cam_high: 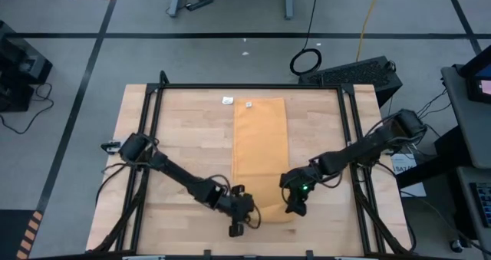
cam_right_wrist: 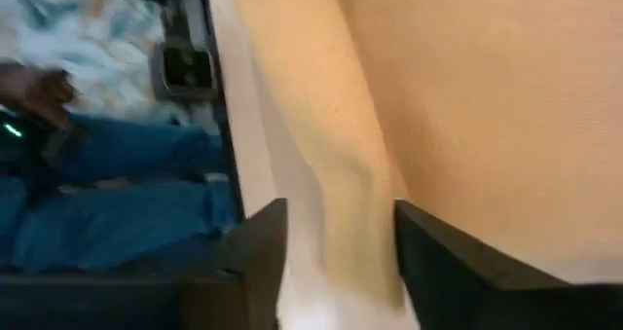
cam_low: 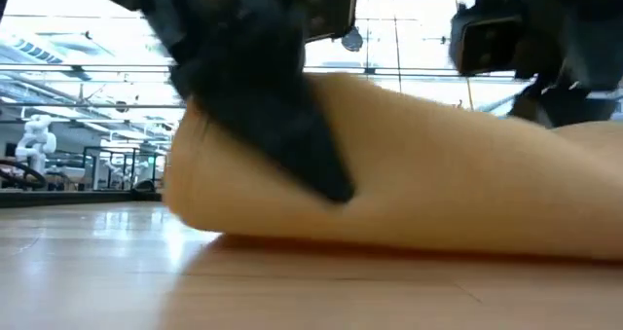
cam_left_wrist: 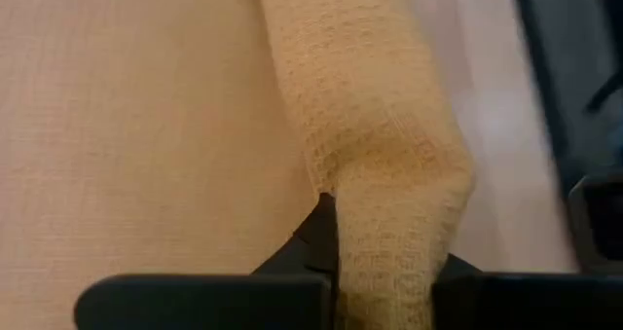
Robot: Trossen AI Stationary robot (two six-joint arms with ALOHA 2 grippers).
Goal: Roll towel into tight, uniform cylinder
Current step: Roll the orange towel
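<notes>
- The towel (cam_high: 259, 149) is laid lengthwise on the table (cam_high: 176, 145), its near end rolled.
- That roll is grasped at its left end by the left hand (cam_high: 244, 212); the right hand (cam_high: 295, 201) is open at the right end.

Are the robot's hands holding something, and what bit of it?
Yes. Only the left one holds the towel by its rolled near end: the left gripper pinches the fold's left corner between its fingers, and the right gripper is open at the right corner.
</notes>
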